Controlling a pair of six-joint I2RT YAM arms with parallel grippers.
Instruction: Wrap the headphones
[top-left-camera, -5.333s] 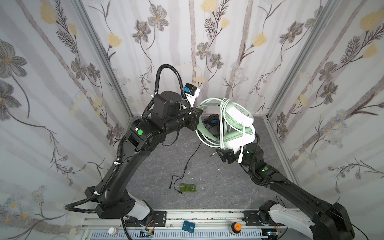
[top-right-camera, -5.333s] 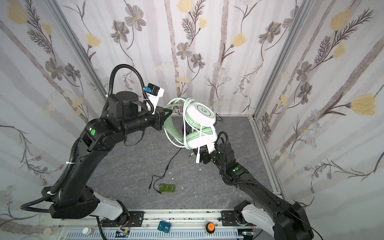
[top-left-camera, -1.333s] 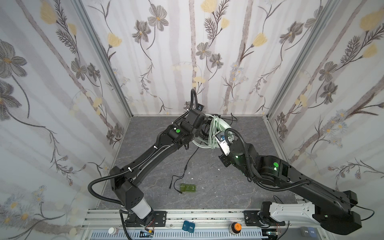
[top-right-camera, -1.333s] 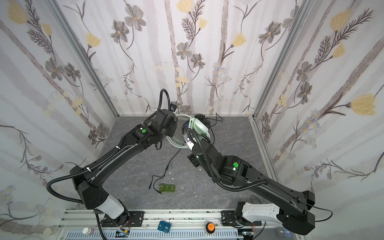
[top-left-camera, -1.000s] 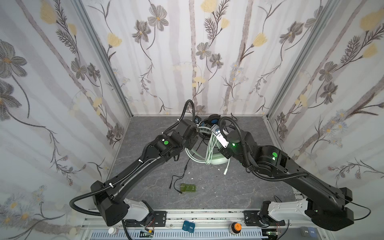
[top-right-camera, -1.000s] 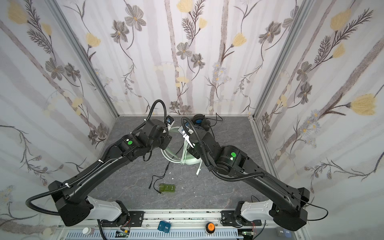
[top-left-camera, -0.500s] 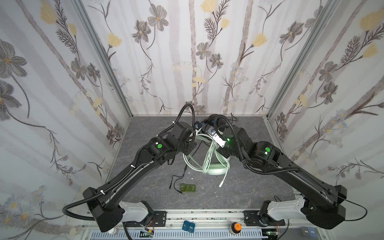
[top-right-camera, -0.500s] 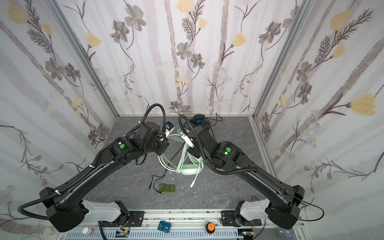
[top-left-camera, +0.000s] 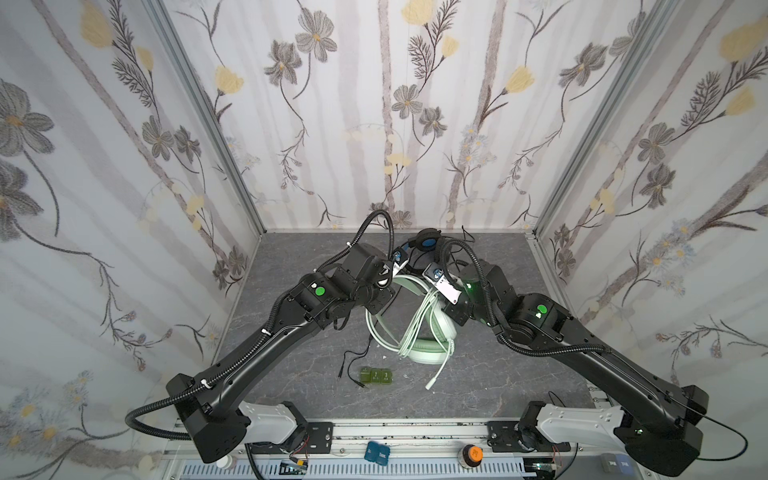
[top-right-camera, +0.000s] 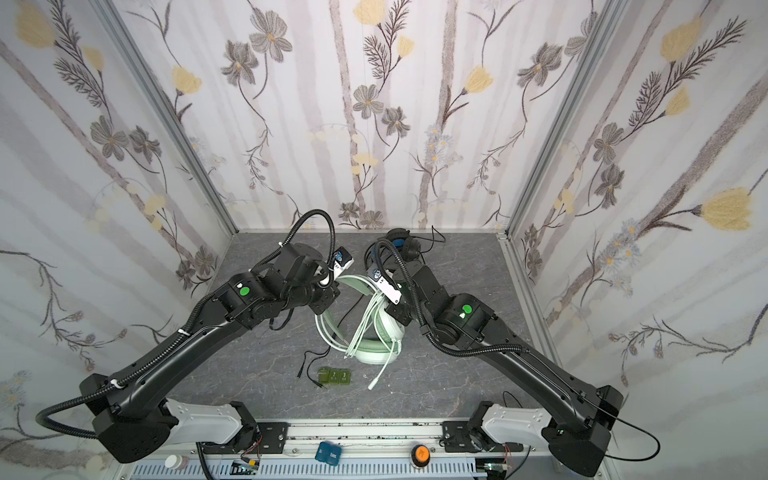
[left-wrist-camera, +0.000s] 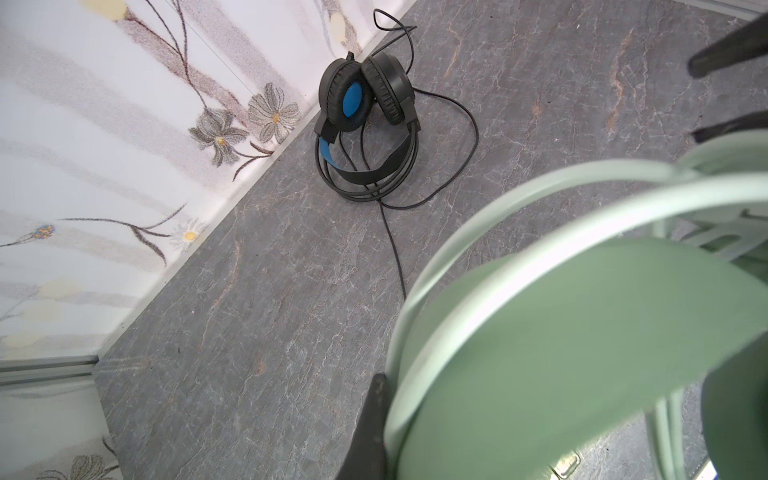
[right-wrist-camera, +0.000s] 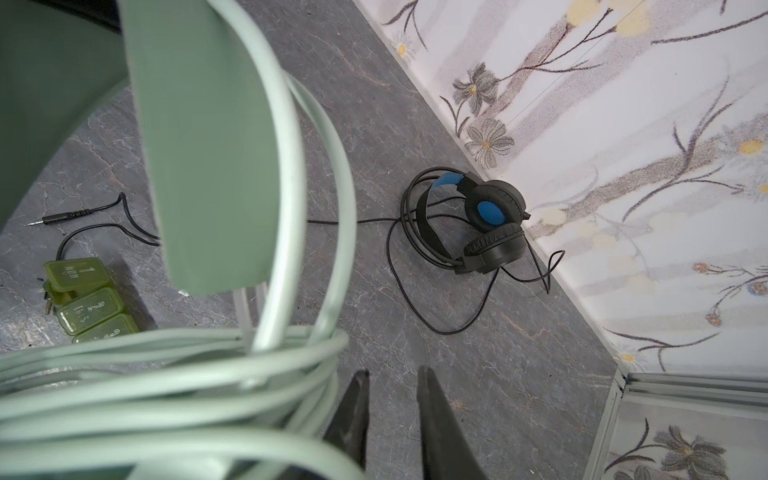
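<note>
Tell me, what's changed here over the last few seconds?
The left arm lowered the mint green headphones but still holds them up in the air. The right pincer has opened and let go; its jaws are empty. The left pincer still grips the headband. The black headphones by the back wall and the green blocks have not moved.

One sees mint-green headphones (top-left-camera: 441, 332), black headphones (left-wrist-camera: 390, 91) with blue pads, grey marbled floor (top-left-camera: 490, 386), walls (top-left-camera: 365, 124) with grey and yellow flowers.

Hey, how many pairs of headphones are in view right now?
2. A mint green headset is held in the air above mid-table, its white cable looped over it. A black headset with blue pads is by the back wall. None seems hidden.
</note>
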